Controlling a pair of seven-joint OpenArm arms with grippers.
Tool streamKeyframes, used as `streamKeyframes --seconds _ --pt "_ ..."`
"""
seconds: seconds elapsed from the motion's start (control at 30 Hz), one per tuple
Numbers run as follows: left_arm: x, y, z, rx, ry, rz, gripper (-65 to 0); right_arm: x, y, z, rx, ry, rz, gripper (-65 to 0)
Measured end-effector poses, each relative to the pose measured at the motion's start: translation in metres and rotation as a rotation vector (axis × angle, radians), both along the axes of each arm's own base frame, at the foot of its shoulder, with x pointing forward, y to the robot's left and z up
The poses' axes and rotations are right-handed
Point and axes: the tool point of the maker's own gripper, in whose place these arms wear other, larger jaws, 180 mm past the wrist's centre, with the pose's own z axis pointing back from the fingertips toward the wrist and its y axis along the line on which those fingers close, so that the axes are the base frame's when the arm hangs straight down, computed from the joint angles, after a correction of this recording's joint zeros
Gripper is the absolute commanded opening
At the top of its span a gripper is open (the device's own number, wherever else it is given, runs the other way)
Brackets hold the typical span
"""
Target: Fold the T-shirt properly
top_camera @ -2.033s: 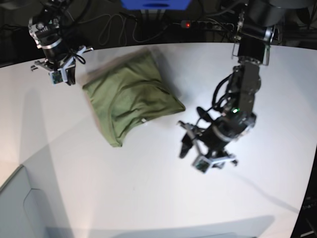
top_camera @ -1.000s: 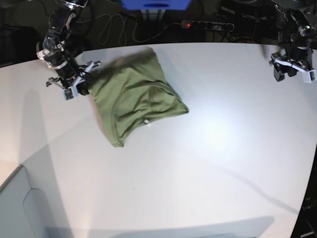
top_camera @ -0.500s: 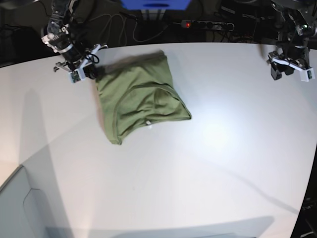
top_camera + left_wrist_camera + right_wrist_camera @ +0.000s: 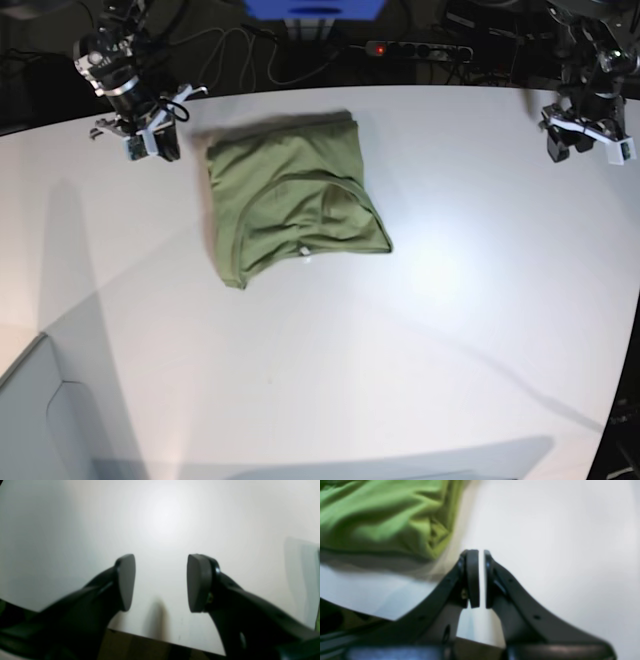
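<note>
While the white desk (image 4: 420, 330) stretched wide, the T-shirt (image 4: 292, 195) lay folded on its far side, left of middle. Just beside its far left corner hung the right hand (image 4: 148, 140), pinched together and holding nothing; the left hand (image 4: 585, 140) hovered wide apart at the far right edge.

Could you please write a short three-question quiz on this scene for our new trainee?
1. True or false: the right gripper holds the T-shirt.
2. How do the jaws of the left gripper stand: (a) wide apart with nothing between them, (b) shut on cloth, (c) hidden?
3. In the base view, on what does the T-shirt lie?

Key
1. False: its jaws are shut beside the cloth, gripping nothing.
2. (a)
3. On the white table, as a folded bundle.
</note>
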Motion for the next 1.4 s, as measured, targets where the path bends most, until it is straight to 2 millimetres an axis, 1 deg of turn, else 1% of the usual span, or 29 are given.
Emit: streamKeyframes --seconds 0.07,0.17,0.27,0.33,0.47,0.57,0.87,0.93,1.0,1.13,1.2,1.27,1.33,1.4 --pt "-0.005 0.000 -0.002 0.001 0.016 0.000 -33.2 0.009 -0.004 -0.001 0.000 -0.010 -0.013 -64.9" --pt "-0.009 -0.002 -0.006 -0.010 0.023 0.014 -33.2 0.022 -0.002 -0.002 0.017 -0.028 -0.013 -64.9" --pt "-0.010 -0.005 -0.009 -0.023 0.022 0.017 -33.2 0.023 0.000 -0.002 0.020 -0.033 -0.010 -64.9" --pt "-0.012 -0.005 -0.009 -0.019 0.025 0.018 -33.2 0.020 0.008 -0.004 0.026 -0.020 0.015 -64.9" --pt "-0.015 -0.005 -0.011 -0.022 0.036 0.018 -33.2 0.006 0.033 -0.011 0.064 0.014 0.070 -64.9" --pt "-0.015 -0.005 -0.011 -0.021 0.036 0.018 -33.2 -0.005 0.039 -0.017 0.070 0.042 0.086 -64.9" --pt "-0.017 -0.009 -0.015 -0.038 0.037 0.028 -33.2 -0.022 0.068 -0.021 0.110 0.078 0.157 -64.9" --pt "-0.017 -0.009 -0.015 -0.037 0.038 0.028 -33.2 -0.024 0.072 -0.021 0.118 0.080 0.167 -64.9" --pt "-0.017 -0.009 -0.015 -0.037 0.038 0.028 -33.2 -0.026 0.073 -0.022 0.119 0.084 0.167 -64.9" --pt "-0.017 -0.009 -0.015 -0.037 0.039 0.028 -33.2 -0.028 0.065 -0.023 0.107 0.089 0.151 -64.9" --pt "-0.017 -0.008 -0.017 -0.049 0.034 0.035 -33.2 -0.026 0.053 -0.019 0.083 0.079 0.126 -64.9" --pt "-0.021 -0.007 -0.022 -0.056 0.049 0.043 -33.2 -0.022 0.041 -0.008 0.043 0.051 0.110 -64.9" --pt "-0.024 -0.007 -0.027 -0.066 0.061 0.050 -33.2 -0.017 0.042 0.009 0.025 0.005 0.123 -64.9" --pt "-0.025 -0.007 -0.029 -0.071 0.067 0.054 -33.2 -0.015 0.049 0.029 0.020 -0.044 0.139 -64.9"
